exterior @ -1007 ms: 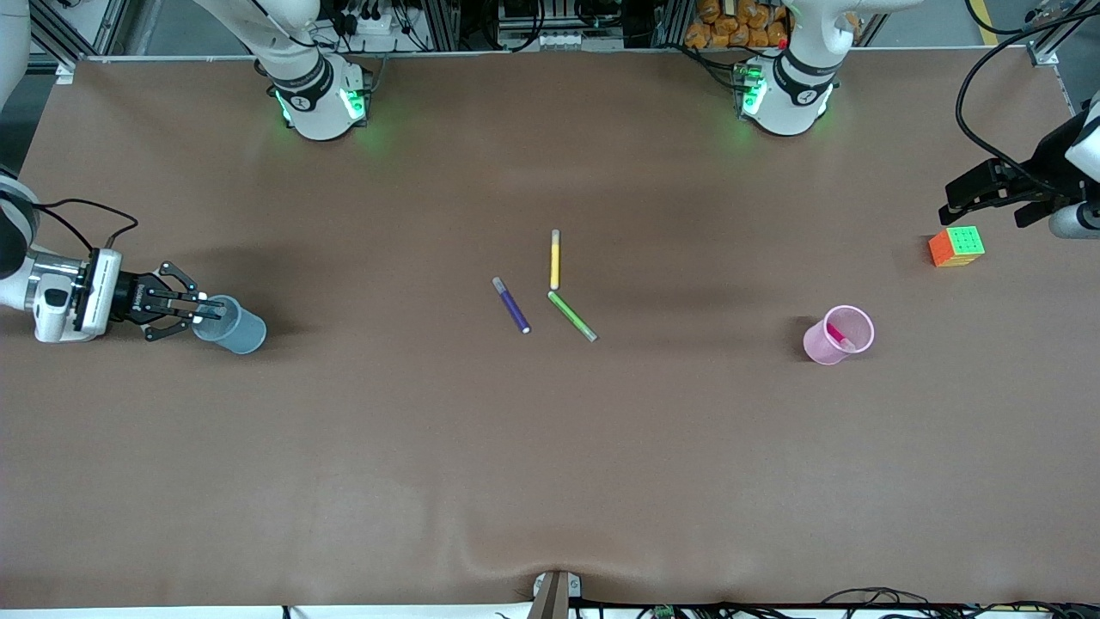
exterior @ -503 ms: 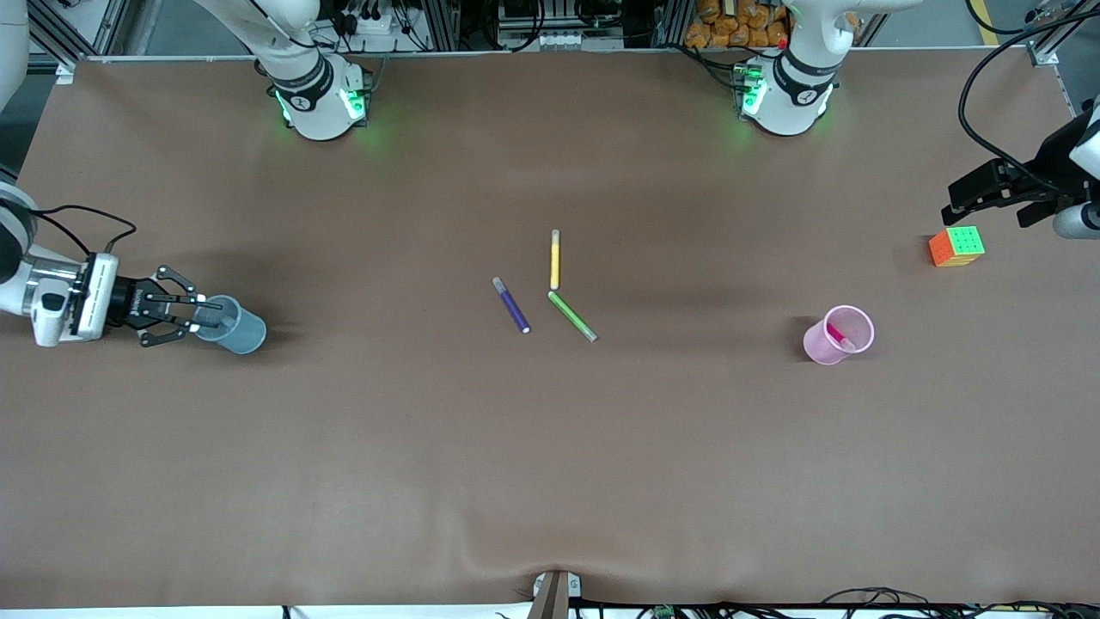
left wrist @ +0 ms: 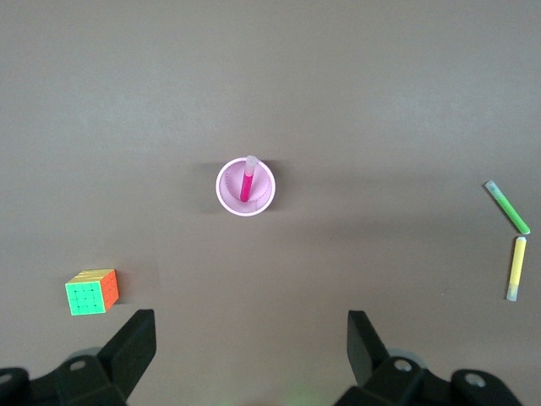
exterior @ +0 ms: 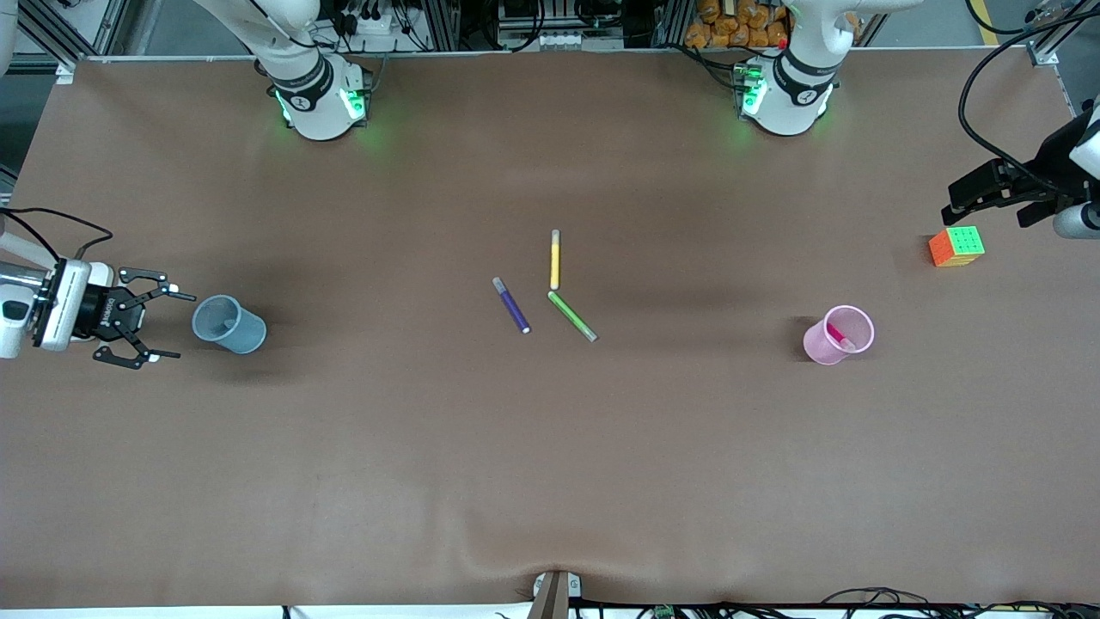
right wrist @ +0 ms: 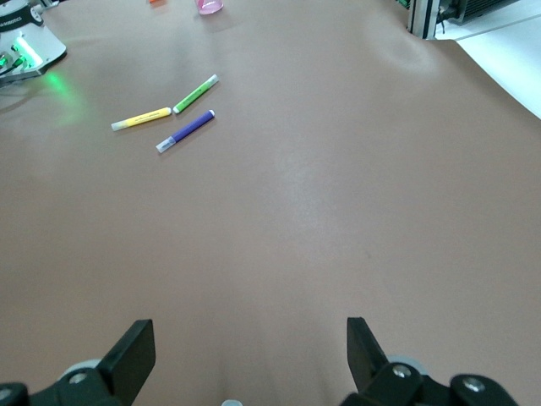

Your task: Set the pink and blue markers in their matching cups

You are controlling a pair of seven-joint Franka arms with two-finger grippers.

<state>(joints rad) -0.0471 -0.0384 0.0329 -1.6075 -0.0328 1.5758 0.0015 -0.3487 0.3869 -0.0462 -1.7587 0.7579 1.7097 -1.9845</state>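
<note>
The pale blue cup stands near the right arm's end of the table. My right gripper is open and empty beside it, a short gap from its rim; the right wrist view shows its jaws spread wide. The blue marker does not show clearly; only a pale tip appears at that view's edge. The pale pink cup stands upright with the pink marker in it, as the left wrist view shows for the cup and the marker. My left gripper is open, raised by the cube.
A purple marker, a yellow marker and a green marker lie together mid-table. A colourful cube sits near the left arm's end of the table, farther from the front camera than the pink cup.
My right gripper was shut at the blue cup's rim; it has opened and drawn back from the cup toward the table's end. The left arm has hardly moved.
</note>
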